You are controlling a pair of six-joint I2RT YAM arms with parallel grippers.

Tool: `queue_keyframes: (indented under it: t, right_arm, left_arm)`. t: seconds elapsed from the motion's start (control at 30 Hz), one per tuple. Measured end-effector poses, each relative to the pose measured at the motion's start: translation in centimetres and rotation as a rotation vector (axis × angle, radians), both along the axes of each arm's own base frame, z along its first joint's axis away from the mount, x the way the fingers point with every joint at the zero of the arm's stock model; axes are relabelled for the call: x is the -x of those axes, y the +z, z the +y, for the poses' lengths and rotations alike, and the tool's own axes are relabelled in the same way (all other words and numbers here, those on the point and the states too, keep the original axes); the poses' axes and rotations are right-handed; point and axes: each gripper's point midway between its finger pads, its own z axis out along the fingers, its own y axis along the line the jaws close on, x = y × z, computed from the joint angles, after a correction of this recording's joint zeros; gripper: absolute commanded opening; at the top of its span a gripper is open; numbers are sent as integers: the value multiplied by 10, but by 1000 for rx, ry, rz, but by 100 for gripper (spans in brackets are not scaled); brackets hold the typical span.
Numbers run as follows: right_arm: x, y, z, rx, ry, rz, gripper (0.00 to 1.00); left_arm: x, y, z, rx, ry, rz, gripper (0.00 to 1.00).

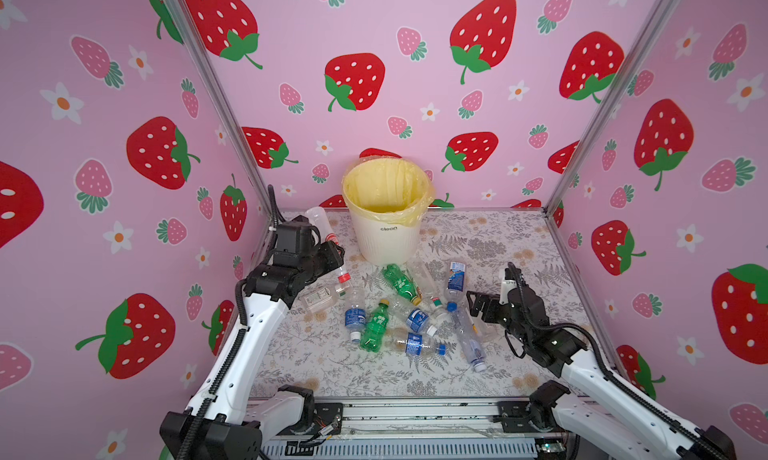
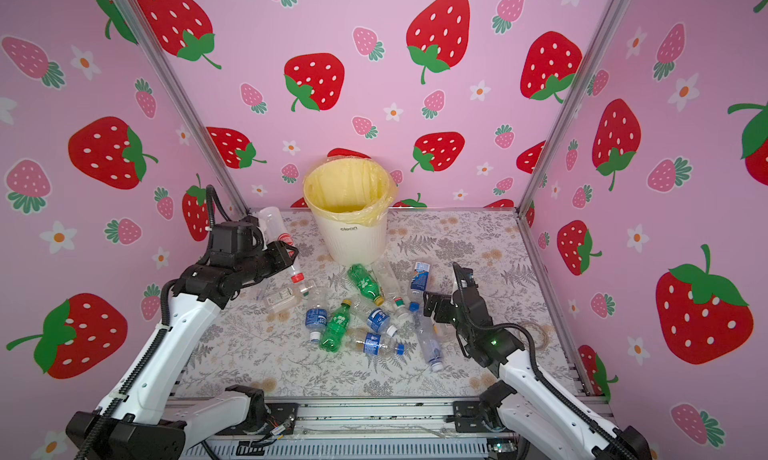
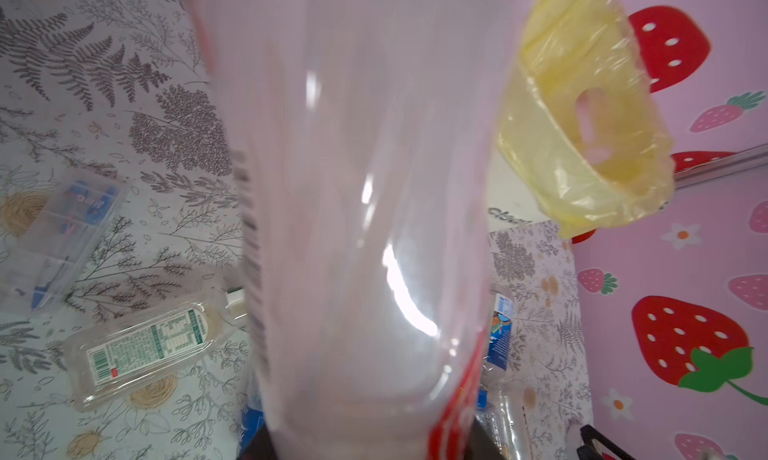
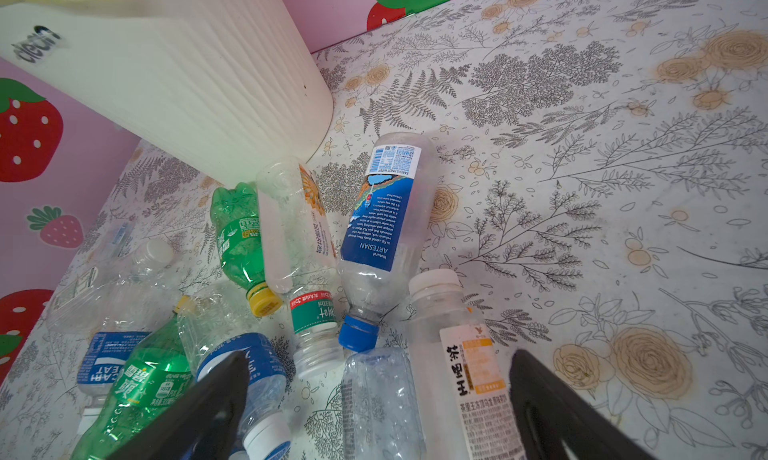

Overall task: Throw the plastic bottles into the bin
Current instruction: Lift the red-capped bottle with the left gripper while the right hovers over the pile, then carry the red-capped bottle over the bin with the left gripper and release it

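Observation:
The white ribbed bin (image 1: 386, 239) (image 2: 351, 239) (image 4: 187, 83) with its yellow liner (image 3: 582, 146) stands at the back middle of the table. My left gripper (image 1: 332, 252) (image 2: 289, 252) is shut on a clear bottle with a red label (image 1: 318, 221) (image 3: 365, 187). That bottle hangs tilted, red cap (image 1: 343, 277) down, left of the bin. Several plastic bottles (image 1: 401, 285) (image 2: 334, 327) lie in a pile before the bin, green and blue-labelled ones among them. Just above the pile's right side my right gripper (image 1: 478, 308) (image 4: 380, 395) stands open over a white-capped bottle (image 4: 457, 354).
Pink strawberry walls with metal corner posts (image 1: 582, 166) close in the floral table (image 1: 498, 237) on three sides. A flat clear bottle (image 1: 318, 300) (image 3: 145, 345) lies below my left gripper. A metal rail (image 1: 415, 416) runs along the front edge.

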Motion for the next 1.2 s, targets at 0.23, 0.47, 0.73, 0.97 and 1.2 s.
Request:
queue_keyframes:
  t: [0.23,0.47,0.73,0.97,1.2]
  right_arm:
    - [-1,-10,1,23,-2,28,99]
    - [-4,-17,1,39,-9,42,99]
    - [-8,-20,1,47,-15,44,99]
    - [-10,-26,2,66,-21,57,99]
    - [-14,-22,-1,72,-37,45,99]
  left_arm:
    - [-12,29,5,89,-25,-107,48]
    - [-13,57,10,143,-19,-200,49]
    - [1,66,12,167,-12,-250,48]
    - [-3,72,11,163,-17,-256,50]
    - [-43,140,3,160,-39,-362,52]
